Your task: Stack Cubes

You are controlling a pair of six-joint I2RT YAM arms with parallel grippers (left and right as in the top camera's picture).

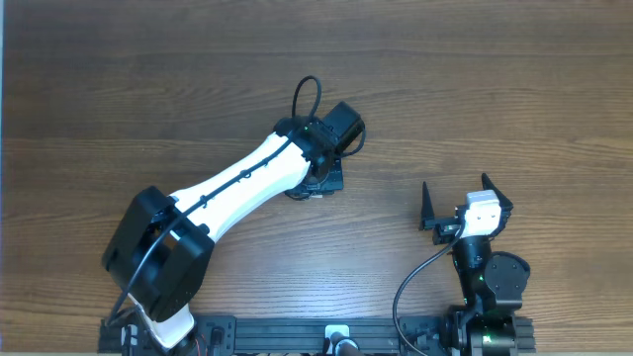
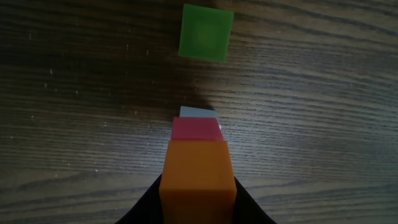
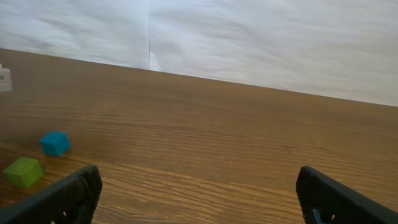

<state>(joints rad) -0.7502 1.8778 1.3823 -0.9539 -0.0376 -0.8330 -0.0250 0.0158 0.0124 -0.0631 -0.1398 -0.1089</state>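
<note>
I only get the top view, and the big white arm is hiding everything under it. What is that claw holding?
Observer: In the left wrist view, the left claw is shut on an orange cube.
Operator: Is anything under it?
Observer: Yes. A red cube peeks out just below the orange one, with a pale grey cube lined up beneath that. I cannot tell whether orange touches red yet.
Operator: Any cubes left over?
Observer: A green cube and a blue cube lie on the table, apart from those three.
</note>
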